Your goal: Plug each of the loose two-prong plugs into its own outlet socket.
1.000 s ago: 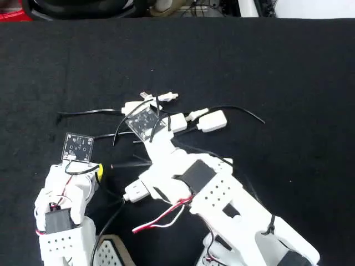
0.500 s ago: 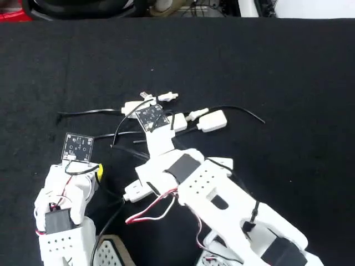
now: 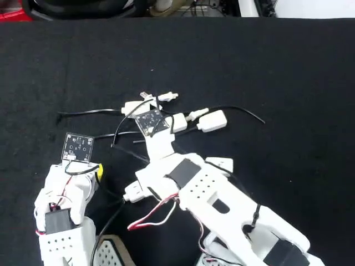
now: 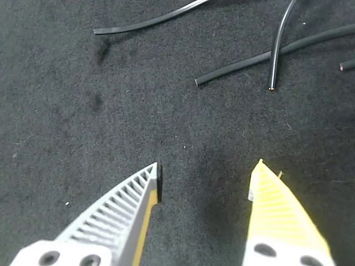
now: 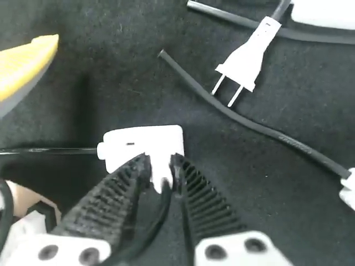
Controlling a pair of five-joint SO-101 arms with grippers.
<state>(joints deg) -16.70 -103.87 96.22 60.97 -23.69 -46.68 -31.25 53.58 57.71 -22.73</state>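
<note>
Right arm [image 3: 222, 205]: stretched out to the white block [image 5: 138, 141], and the right gripper [image 5: 161, 162] is pinched tight on a white plug at the block's near edge. That's a grip!
Left arm [image 3: 61, 205]: well off to one side of the white block, with the left gripper [image 4: 207, 165] spread wide over bare cloth [image 4: 83, 111], holding nothing.
White block: flat on the cloth, cord [image 5: 50, 150] trailing from one end. A socket, I'd say, though its face is hidden.
Other plug: loose, prongs bare, near the white block but apart from it.
Cable [image 5: 249, 124]: black, running between the loose plug and the white block.
Risk: that's a small plug to grip, so it could twist or pop free. The cable could also snag and drag the plug off line.
Surface: the black cloth covers the whole table [image 3: 277, 66]. It looks fuzzy enough to keep small parts from sliding.
Room: clutter [image 3: 166, 6] past the table's far edge, well away from the white block.
</note>
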